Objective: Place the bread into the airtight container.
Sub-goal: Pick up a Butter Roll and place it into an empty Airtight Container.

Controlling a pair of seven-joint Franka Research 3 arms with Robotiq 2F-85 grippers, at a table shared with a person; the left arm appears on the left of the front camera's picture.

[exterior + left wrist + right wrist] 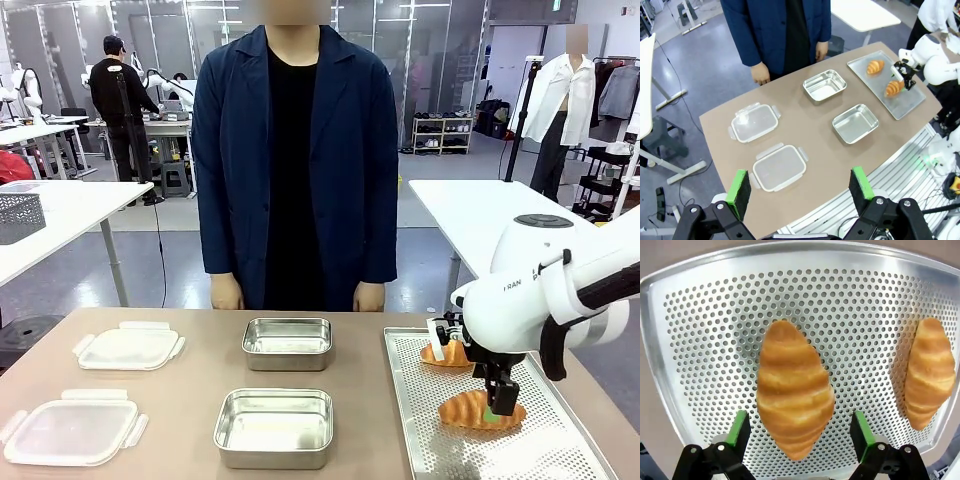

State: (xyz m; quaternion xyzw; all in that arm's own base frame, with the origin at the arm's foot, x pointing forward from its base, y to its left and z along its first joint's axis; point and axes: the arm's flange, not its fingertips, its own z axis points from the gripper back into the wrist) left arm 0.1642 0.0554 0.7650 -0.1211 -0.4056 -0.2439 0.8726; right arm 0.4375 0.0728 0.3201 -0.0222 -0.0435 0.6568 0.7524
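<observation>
I have the right gripper [799,426] low over the nearer croissant [795,390] on the perforated tray [865,305], jaws wide apart and straddling its middle, not gripping yet. I'd come straight down, centre on the fat middle and close gently so the pastry neither crushes nor rolls, keeping clear of the other croissant [930,370]. The near steel container [274,428] sits open, well to the left. My left gripper [800,187] hangs high, jaws apart.

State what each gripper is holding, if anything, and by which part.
Nothing is held. The right gripper straddles a croissant with jaws open; the left gripper is open too.
</observation>
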